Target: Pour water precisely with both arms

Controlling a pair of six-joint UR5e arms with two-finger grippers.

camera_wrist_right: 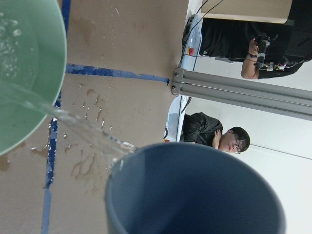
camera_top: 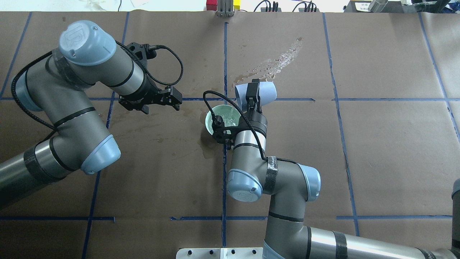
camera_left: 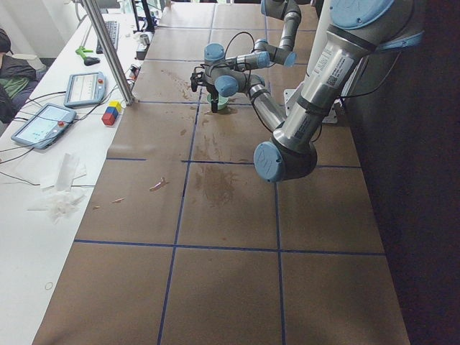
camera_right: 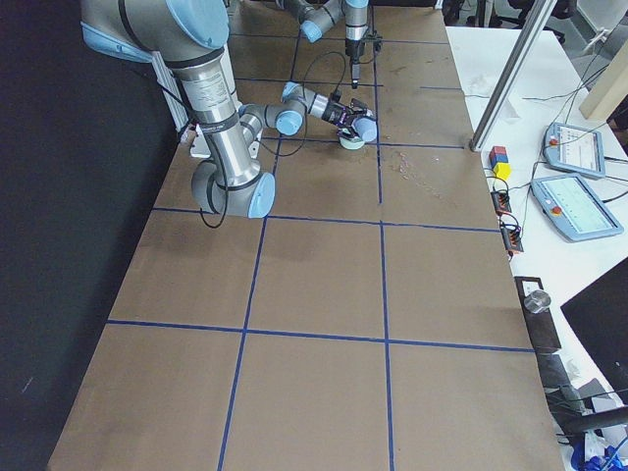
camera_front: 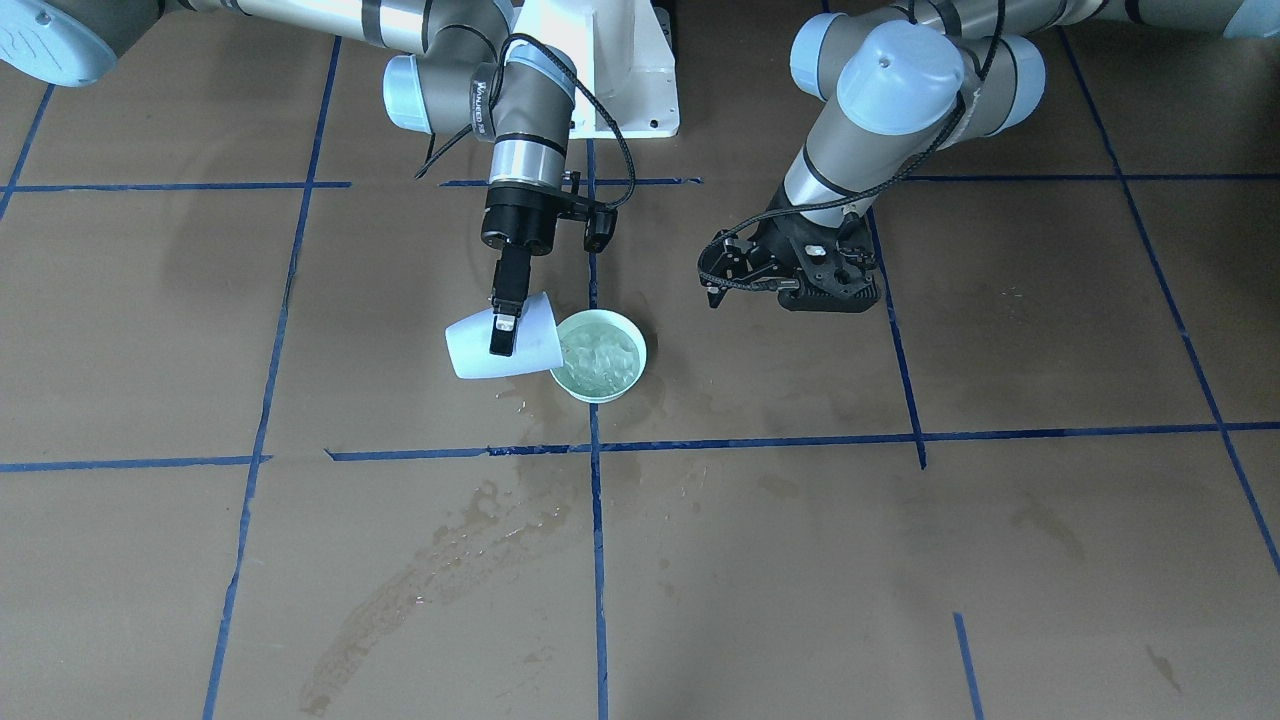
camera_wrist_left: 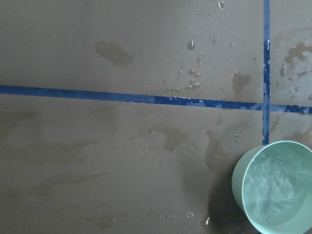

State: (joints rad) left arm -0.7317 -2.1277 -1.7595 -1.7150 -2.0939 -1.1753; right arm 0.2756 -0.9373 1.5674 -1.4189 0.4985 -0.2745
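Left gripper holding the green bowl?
No: the left gripper hovers off to the side of the green bowl, a clear gap between them, with nothing in it.

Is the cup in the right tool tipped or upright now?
Tipped, almost on its side: the cup lies sideways in the right tool, mouth at the green bowl, and water streams from it into the bowl.
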